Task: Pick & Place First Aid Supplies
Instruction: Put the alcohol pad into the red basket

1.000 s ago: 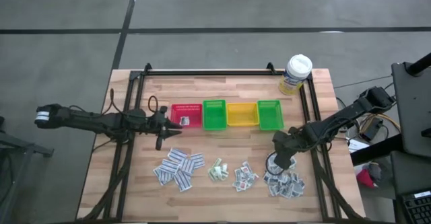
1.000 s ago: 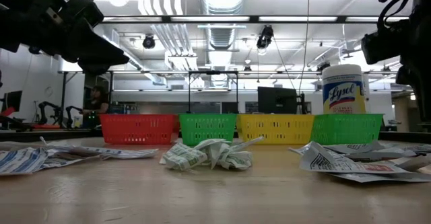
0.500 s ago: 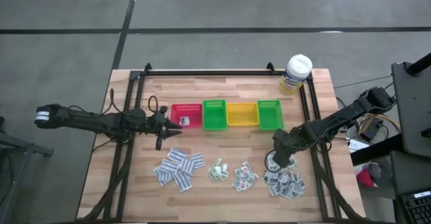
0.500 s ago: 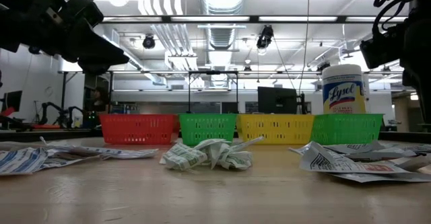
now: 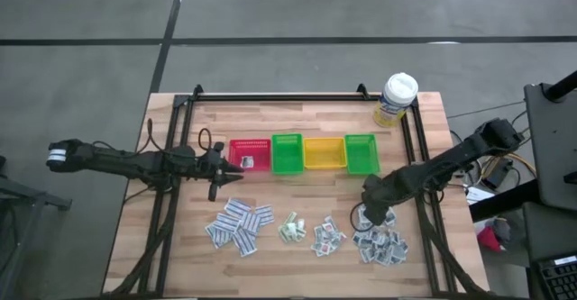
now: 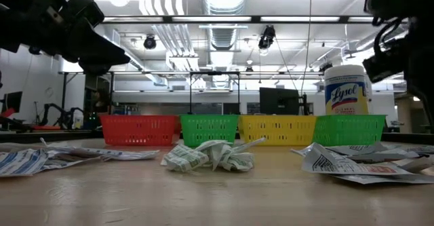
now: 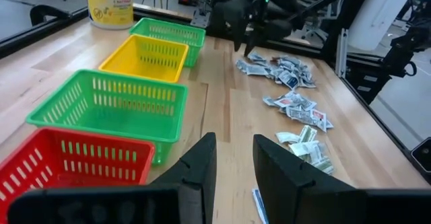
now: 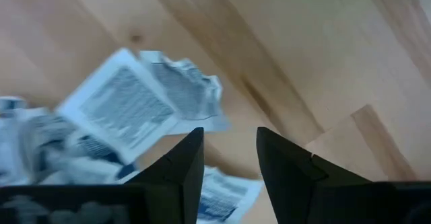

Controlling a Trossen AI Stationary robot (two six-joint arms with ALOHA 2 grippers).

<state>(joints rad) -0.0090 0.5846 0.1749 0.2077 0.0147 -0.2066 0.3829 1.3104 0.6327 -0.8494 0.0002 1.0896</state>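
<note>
Table [image 5: 297, 273] same; right gripper [image 8: 229, 158] shifted over packets [image 5: 380, 244], fingers apart, empty; left gripper [image 7: 232, 160] unmoved, gapped.

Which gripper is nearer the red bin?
Left. The left gripper hovers just beside the red bin, at its left end. The right gripper is far across the table, over the rightmost pile of packets.

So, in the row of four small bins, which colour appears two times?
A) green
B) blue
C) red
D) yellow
A: the high view shows, in order, a red bin, a green bin, a yellow bin and a second green bin, so only green is there twice.
</note>
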